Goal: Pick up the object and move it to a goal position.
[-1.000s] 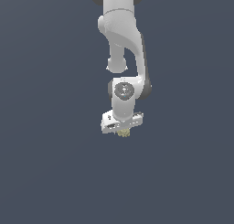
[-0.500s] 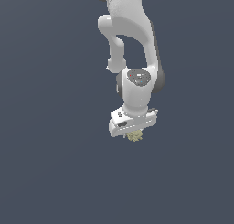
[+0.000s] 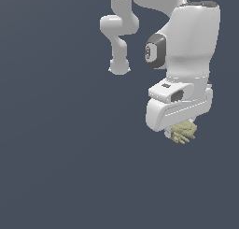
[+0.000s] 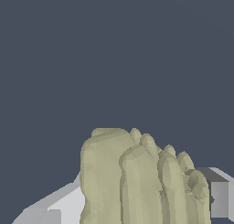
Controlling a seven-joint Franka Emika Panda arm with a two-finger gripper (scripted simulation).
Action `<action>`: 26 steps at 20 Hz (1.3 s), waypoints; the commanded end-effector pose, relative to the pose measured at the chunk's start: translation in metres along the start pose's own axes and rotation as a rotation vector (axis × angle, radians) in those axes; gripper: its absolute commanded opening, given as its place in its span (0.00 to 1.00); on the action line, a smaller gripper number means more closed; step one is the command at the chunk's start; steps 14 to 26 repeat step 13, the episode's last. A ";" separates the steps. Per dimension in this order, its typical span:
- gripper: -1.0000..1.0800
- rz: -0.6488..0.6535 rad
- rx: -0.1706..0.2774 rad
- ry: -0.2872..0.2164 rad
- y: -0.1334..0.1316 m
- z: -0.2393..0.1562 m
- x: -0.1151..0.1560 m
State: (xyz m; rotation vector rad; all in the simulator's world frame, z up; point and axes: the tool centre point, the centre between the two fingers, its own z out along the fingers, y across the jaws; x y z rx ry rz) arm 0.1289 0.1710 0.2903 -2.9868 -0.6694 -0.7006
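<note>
1. In the exterior view the white arm [image 3: 186, 41] fills the upper part of that view's right, its wrist pointing down over a plain dark blue-grey ground [image 3: 60, 167].
2. The gripper [image 3: 183, 129] sits at the low end of the arm, its broad white body hiding most of the fingers from this side.
3. The object [image 3: 183, 132], a lumpy pale yellow-tan clump, pokes out just under the gripper body, touching it, with nothing but the flat ground behind it (no shadow or contact below it can be made out).
4. In the wrist view the object [image 4: 141, 182] looms large and ridged, like a bunch of rounded lobes pressed together.
5. There a pale finger [image 4: 59, 205] lies against one flank of the clump and a grey pad [image 4: 218, 198] against the other, so the claw is closed on the object, clamping it from both sides.
</note>
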 end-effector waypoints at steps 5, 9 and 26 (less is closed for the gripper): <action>0.00 -0.055 -0.019 0.134 -0.029 -0.067 0.059; 0.00 -0.067 -0.024 0.162 -0.035 -0.082 0.070; 0.00 -0.064 -0.023 0.154 -0.034 -0.078 0.067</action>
